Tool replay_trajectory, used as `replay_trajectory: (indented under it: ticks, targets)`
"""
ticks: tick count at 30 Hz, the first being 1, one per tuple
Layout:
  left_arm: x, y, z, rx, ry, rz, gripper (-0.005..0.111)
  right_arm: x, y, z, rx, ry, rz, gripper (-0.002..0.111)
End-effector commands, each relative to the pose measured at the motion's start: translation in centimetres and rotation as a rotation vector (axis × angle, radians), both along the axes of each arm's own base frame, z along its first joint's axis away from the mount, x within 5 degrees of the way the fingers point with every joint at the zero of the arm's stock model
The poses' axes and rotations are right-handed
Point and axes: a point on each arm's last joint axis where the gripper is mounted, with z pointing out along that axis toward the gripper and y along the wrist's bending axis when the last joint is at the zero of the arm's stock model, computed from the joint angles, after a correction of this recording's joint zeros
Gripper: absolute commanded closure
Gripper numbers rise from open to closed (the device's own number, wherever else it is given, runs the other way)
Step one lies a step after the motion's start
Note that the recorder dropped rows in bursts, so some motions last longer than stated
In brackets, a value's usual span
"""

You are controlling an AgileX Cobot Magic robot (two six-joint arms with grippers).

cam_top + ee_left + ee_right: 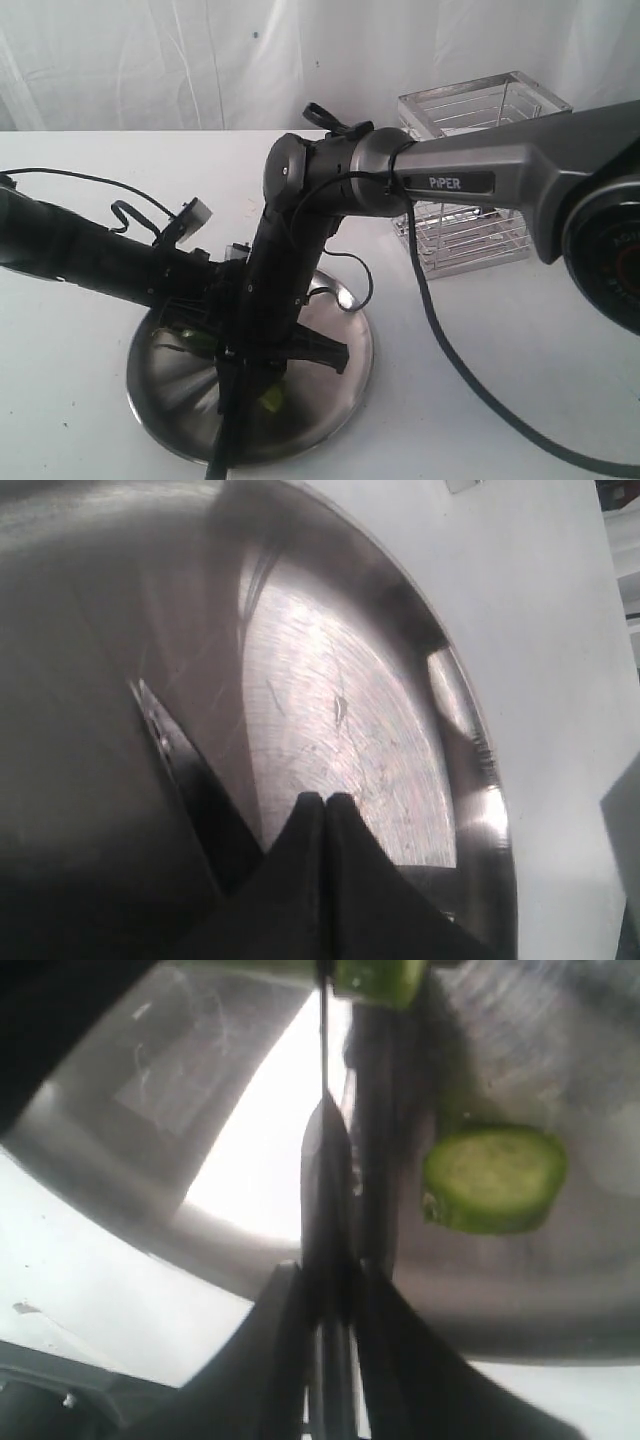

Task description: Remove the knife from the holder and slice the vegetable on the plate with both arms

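The right pincer point(325, 1275) is closed narrowly on the knife point(324, 1150). The black handle sits clamped between its two fingers, and the blade runs straight out ahead of them, seen edge-on as a thin dark line. At the far end of that line the blade meets the green vegetable point(378, 974), which lies across its path on the plate point(345, 335). Only a short stretch of the vegetable shows there, so I cannot tell its full length. To one side of the blade, a little way out from the fingertips, a cut slice point(495, 1180) lies flat on the steel with its pale green face up.

The left pincer point(325, 805) is closed tight, its two black fingertips pressed together with nothing visible between them. It hangs low over the plate's bare metal. Beside it a dark strip point(175, 750) slants across the plate; I cannot tell what it is.

From across the room, the grey right arm point(500, 170) bends steeply down over the plate. The black left arm point(80, 250) comes in low from the other side, its pincer hidden behind the grey arm. The wire holder point(480, 130) stands on the white surface point(90, 420), well behind the right pincer and clear of the plate. A black cable point(440, 340) trails from the right arm over the surface.
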Motion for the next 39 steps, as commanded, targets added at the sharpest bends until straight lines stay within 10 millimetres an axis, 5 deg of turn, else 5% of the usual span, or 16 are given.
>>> replay_trajectory:
  ticks: [1, 5, 16, 39]
  targets:
    - [-0.4, 0.7, -1.9, 0.12, 0.054, 0.017, 0.107, -1.5, 0.8, 0.9, 0.048, 0.056, 0.069, 0.108]
    - [-0.5, 0.6, -1.9, 0.108, 0.06, 0.005, 0.107, -2.4, 1.5, 0.6, 0.037, 0.046, 0.104, 0.108]
    - [-0.7, 0.4, -1.7, 0.08, 0.073, -0.013, 0.107, -0.9, 0.9, -0.7, 0.026, 0.047, 0.025, 0.108]
    - [-1.4, 1.3, -2.6, 0.214, 0.19, -0.014, 0.107, -6.1, 4.0, -0.9, -0.031, 0.041, 0.21, 0.108]
